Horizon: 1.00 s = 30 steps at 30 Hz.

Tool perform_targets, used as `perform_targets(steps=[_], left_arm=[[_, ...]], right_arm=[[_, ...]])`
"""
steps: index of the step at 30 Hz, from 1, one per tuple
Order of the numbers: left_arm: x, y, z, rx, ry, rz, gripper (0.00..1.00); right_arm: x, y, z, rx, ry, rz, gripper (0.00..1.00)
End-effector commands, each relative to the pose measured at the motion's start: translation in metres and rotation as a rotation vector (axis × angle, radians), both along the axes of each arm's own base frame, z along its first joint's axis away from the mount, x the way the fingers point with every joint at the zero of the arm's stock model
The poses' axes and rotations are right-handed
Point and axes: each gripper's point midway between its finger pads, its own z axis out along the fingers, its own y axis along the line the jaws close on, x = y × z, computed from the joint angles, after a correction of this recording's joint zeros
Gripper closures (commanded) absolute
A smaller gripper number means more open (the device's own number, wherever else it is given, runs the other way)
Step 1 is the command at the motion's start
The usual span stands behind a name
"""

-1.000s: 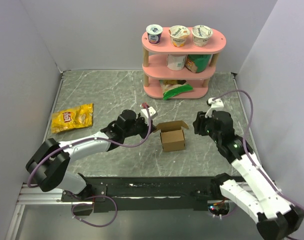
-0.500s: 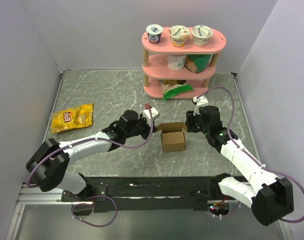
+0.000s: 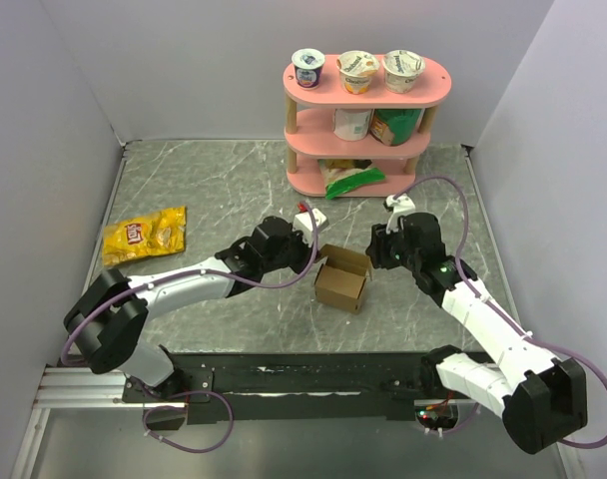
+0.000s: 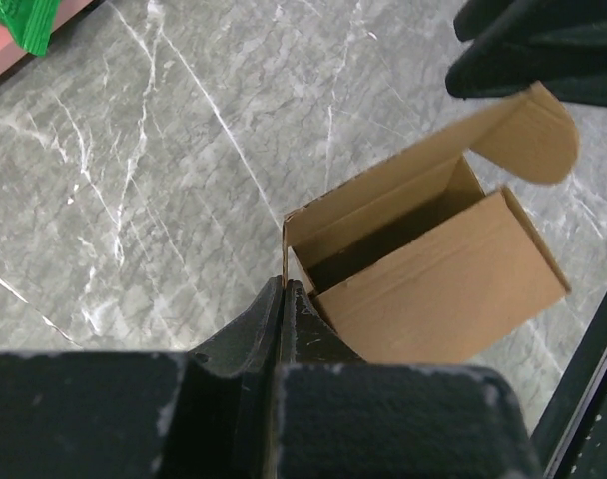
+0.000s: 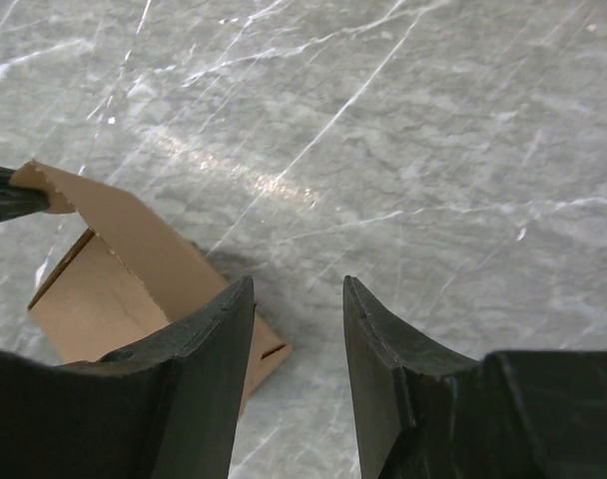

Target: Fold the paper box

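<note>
Looking down from the top camera, I have the grey marbled table point(image 3: 204, 190) filling the workspace, with the pink three-tier shelf point(image 3: 368, 100) standing at its far edge. My left arm point(image 3: 174, 287) reaches in from the near left and my right arm point(image 3: 483, 317) from the near right. Both meet at the paper box point(image 3: 341, 284), which sits near the middle of the table, in front of the shelf and between the two pincers. The box is formed into a small carton turned at an angle, its top open, with a rounded flap point(image 4: 523, 135) standing up on the side toward the right arm. The left pincer point(image 4: 284, 289) is pressed together on the thin cardboard wall at the box corner nearest the left arm, pinching that edge between its fingers. The right pincer point(image 5: 299, 289) is spread with nothing between its fingers, hanging over bare table just beside the raised flap; I cannot tell from my views whether it touches the flap. A yellow snack bag point(image 3: 144, 236) lies flat well off to the left, apart from both arms. Three yogurt cups point(image 3: 357, 70) stand in a row on the shelf's top tier, and a green packet point(image 3: 349, 180) lies on its bottom tier
</note>
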Motion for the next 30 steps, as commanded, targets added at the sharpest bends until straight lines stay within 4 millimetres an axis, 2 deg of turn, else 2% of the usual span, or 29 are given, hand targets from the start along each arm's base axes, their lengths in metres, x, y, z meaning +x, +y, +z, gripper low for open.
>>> perform_targets(steps=[1,3,10,16,21,24,25,28,30], left_arm=[[-0.003,-0.01,0.008,-0.037,0.057,0.048,0.97],[-0.006,-0.012,0.008,-0.042,0.067,0.055,0.97],[-0.017,-0.013,0.002,-0.055,0.106,0.067,0.98],[-0.03,-0.014,-0.001,-0.077,0.087,0.069,0.99],[-0.027,-0.007,0.006,-0.125,0.023,0.121,0.99],[-0.029,-0.003,0.003,-0.124,0.008,0.117,0.98],[-0.029,-0.003,0.003,-0.119,0.005,0.11,0.98],[-0.03,-0.007,0.002,-0.098,-0.004,0.077,0.98],[-0.032,-0.01,0.001,-0.093,-0.009,0.055,0.98]], right_arm=[[-0.01,0.008,0.001,0.074,0.033,-0.001,0.53],[-0.011,0.01,0.001,0.1,0.037,-0.009,0.53],[-0.023,0.004,-0.019,0.086,0.083,-0.033,0.53],[-0.028,0.002,-0.021,0.09,0.08,-0.043,0.53],[-0.025,0.004,-0.019,0.101,0.07,-0.038,0.52],[-0.022,0.006,-0.008,0.096,0.03,-0.006,0.35],[-0.02,0.007,-0.001,0.088,-0.001,0.016,0.27],[-0.017,0.01,0.025,0.079,-0.118,0.085,0.08],[-0.016,0.016,0.037,0.076,-0.185,0.146,0.05]])
